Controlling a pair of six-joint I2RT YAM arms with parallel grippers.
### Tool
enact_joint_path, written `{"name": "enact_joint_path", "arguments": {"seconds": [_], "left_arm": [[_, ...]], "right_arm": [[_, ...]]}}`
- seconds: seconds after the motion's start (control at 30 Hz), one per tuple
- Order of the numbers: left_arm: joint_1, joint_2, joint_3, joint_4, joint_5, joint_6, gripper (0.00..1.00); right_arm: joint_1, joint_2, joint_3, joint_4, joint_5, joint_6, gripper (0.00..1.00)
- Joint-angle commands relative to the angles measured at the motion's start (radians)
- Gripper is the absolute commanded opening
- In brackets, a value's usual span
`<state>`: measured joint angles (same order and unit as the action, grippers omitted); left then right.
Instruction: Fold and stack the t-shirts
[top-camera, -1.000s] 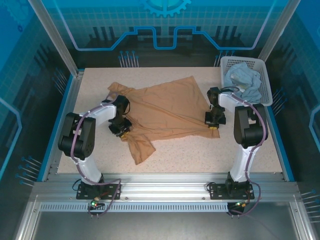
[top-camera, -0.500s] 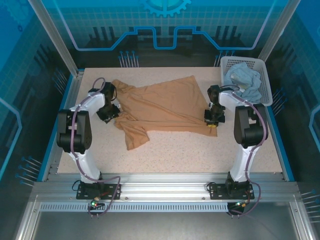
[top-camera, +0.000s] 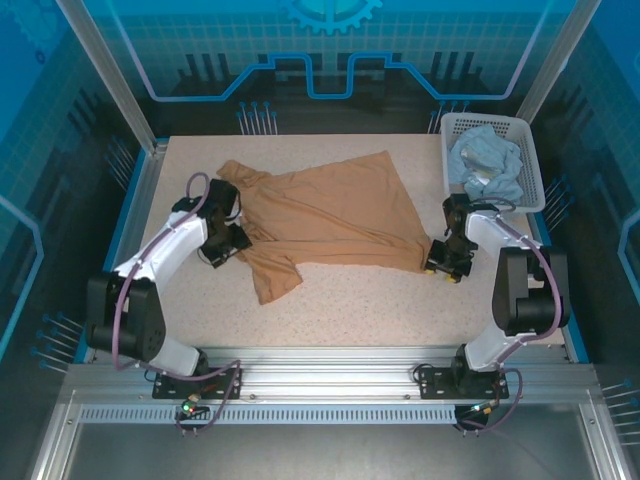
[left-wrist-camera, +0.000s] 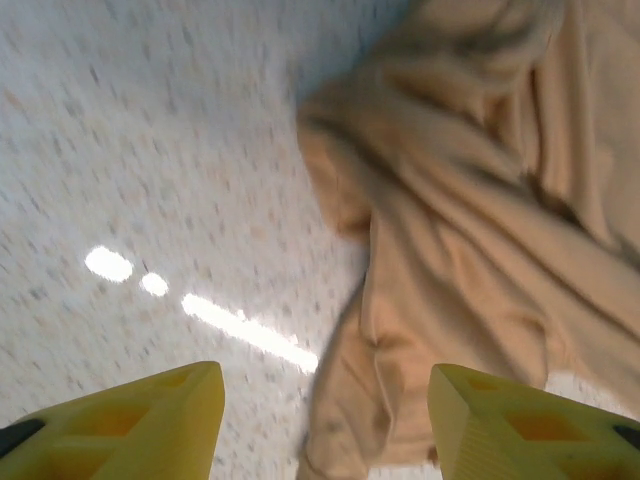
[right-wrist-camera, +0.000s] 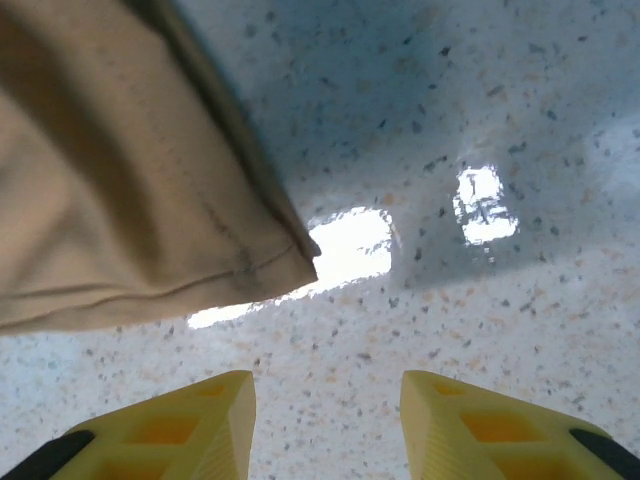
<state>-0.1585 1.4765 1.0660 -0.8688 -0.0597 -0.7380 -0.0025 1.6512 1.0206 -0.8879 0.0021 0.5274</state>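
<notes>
Your left gripper (top-camera: 224, 250) and right gripper (top-camera: 446, 270), both released and empty, flank the tan t-shirt (top-camera: 325, 212) on the counter (top-camera: 380, 300); the pale blue t-shirt (top-camera: 486, 168) lies in the basket (top-camera: 485, 119).

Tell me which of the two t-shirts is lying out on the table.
The tan t-shirt: it lies spread on the table, while the pale blue t-shirt sits bunched up in the white basket at the far right corner.

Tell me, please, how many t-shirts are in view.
2: a tan t-shirt spread across the table, and a pale blue t-shirt bunched in the white basket at the far right corner; more could be hidden under it.
</notes>
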Motion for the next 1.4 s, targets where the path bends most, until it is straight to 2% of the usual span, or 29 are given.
{"name": "enact_joint_path", "arguments": {"seconds": [0.0, 0.3, 0.37, 0.47, 0.57, 0.7, 0.9, 1.07, 1.1, 1.17, 1.2, 1.37], "left_arm": [[-0.011, -0.039, -0.085, -0.018, 0.120, -0.067, 0.57], [-0.024, -0.101, -0.204, 0.017, 0.233, -0.080, 0.56], [-0.030, -0.098, -0.218, 0.022, 0.240, -0.080, 0.56], [-0.040, -0.091, -0.237, 0.053, 0.262, -0.092, 0.56], [-0.058, -0.077, -0.257, 0.113, 0.294, -0.126, 0.56], [-0.101, -0.030, -0.255, 0.170, 0.309, -0.156, 0.55], [-0.143, 0.049, -0.263, 0.153, 0.274, -0.151, 0.49], [-0.152, 0.087, -0.271, 0.164, 0.238, -0.145, 0.39], [-0.153, 0.093, -0.273, 0.187, 0.235, -0.147, 0.33], [-0.153, 0.101, -0.272, 0.212, 0.218, -0.150, 0.08], [-0.153, 0.096, -0.267, 0.203, 0.195, -0.152, 0.00], [-0.153, -0.054, -0.268, 0.007, 0.010, -0.184, 0.00]], "right_arm": [[-0.017, 0.041, 0.014, 0.069, -0.063, 0.023, 0.42], [-0.020, 0.142, 0.054, 0.082, -0.067, 0.042, 0.33], [-0.022, 0.150, 0.046, 0.101, -0.067, 0.042, 0.26], [-0.022, 0.147, 0.051, 0.101, -0.047, 0.040, 0.09], [-0.022, 0.132, 0.056, 0.089, -0.021, 0.031, 0.00], [-0.022, 0.121, 0.053, 0.076, -0.008, 0.013, 0.00], [-0.022, 0.108, 0.041, 0.072, -0.009, 0.009, 0.00], [-0.021, 0.107, 0.041, 0.070, -0.011, 0.001, 0.00], [-0.021, 0.107, 0.040, 0.072, -0.013, 0.001, 0.00], [-0.019, 0.107, 0.041, 0.072, -0.016, 0.000, 0.00], [-0.019, 0.105, 0.042, 0.070, -0.016, -0.002, 0.00], [-0.008, 0.065, 0.053, 0.052, 0.017, -0.008, 0.00]]}}
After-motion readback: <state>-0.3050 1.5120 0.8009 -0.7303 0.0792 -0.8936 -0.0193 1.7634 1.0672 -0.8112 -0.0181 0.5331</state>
